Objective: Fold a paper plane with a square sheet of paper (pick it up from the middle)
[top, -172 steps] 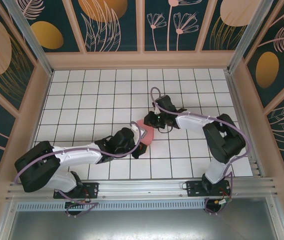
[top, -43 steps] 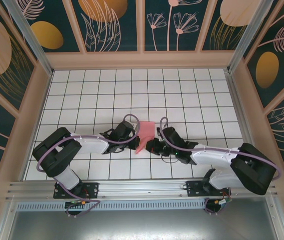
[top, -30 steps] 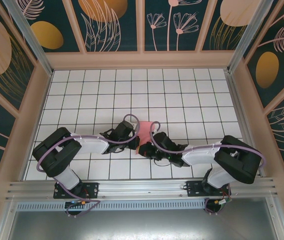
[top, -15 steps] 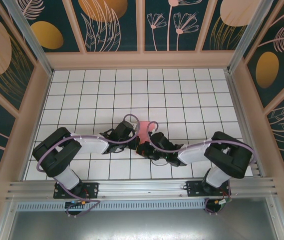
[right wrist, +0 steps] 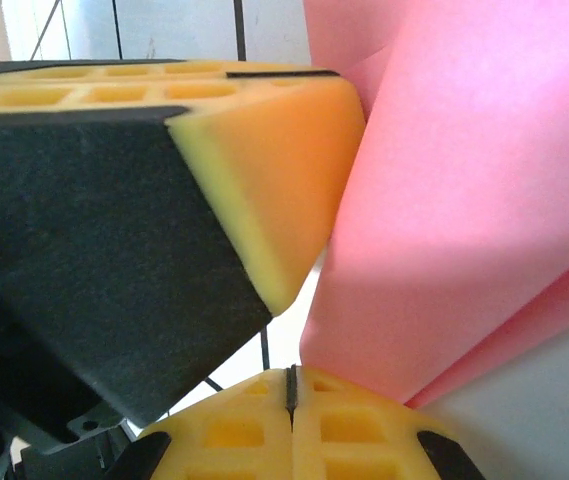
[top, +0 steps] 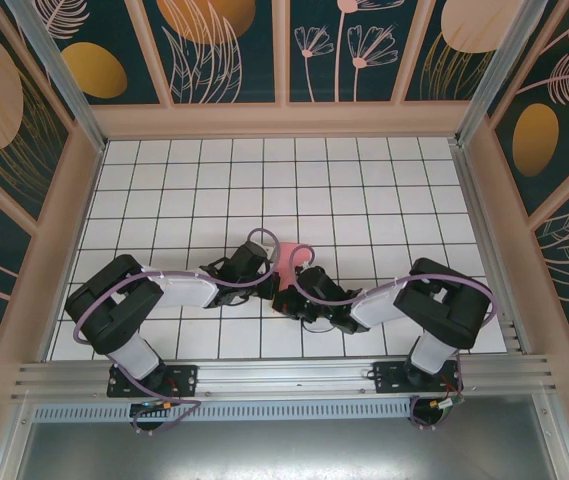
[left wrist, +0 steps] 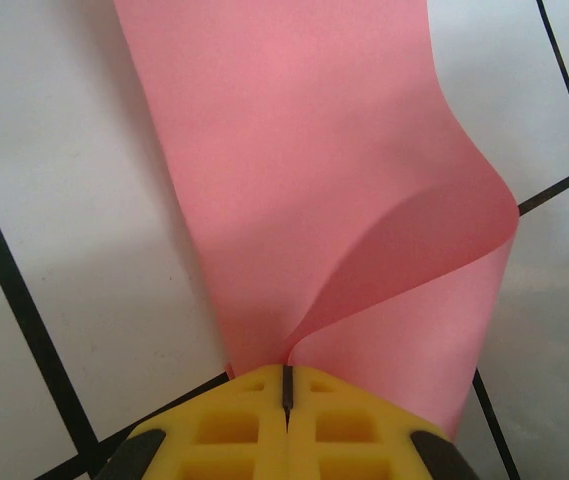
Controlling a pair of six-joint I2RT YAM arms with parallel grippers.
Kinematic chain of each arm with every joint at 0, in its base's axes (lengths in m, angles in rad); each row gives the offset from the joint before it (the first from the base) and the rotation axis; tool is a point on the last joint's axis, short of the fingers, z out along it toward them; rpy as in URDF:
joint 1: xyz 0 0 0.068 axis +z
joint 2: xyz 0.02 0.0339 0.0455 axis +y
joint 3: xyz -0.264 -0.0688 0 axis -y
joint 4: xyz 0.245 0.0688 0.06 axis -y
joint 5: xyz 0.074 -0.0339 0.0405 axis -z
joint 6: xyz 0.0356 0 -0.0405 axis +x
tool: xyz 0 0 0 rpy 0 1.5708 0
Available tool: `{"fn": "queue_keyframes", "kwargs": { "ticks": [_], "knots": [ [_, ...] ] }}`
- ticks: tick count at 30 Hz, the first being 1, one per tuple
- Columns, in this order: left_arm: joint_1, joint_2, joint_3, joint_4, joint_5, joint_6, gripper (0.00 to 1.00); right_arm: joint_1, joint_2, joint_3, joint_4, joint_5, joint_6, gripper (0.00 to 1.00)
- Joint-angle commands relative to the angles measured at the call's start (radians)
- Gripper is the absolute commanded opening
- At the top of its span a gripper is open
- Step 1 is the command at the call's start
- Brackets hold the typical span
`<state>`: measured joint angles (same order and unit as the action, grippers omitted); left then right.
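— Trouble spots, left to right: where would it start?

— With the left gripper (left wrist: 286, 385). Its jaws are clenched, and the square sheet of paper (left wrist: 314, 180) rises straight out of the tip seam, so it seems to be pinched by its near edge alone. A hold that shallow could slip if the arm tugs.

— And the sheet itself?

— It sits near the middle of the table (top: 164, 190), between the two wrists. One flap lies flat on the tiles. The other bows over to the right in a soft loop with no crease in it. Pressed down off-line, that loop would set a crooked fold, and the dart would come out lopsided.

— The right side?

— The right gripper (right wrist: 291, 385) is closed too, its tips meeting the sheet's lower edge. I cannot tell whether any paper is nipped there. The other arm's yellow pad stands just beside it, so the fingers could knock together. If both do grip and pull apart, paper this thin may tear.
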<state>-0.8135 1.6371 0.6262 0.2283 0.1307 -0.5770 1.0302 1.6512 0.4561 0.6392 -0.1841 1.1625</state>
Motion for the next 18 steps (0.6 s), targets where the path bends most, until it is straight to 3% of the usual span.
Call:
{"fn": "queue_keyframes", "kwargs": {
  "ticks": [1,18],
  "knots": [
    [0.004,0.027,-0.012,-0.062,0.003,0.02,0.0,0.0,0.019,0.004,0.047,-0.018,0.011,0.02],
    [0.004,0.03,-0.014,-0.07,0.003,0.026,0.0,-0.004,-0.043,0.032,-0.044,-0.035,-0.004,0.03]
  ]
}}
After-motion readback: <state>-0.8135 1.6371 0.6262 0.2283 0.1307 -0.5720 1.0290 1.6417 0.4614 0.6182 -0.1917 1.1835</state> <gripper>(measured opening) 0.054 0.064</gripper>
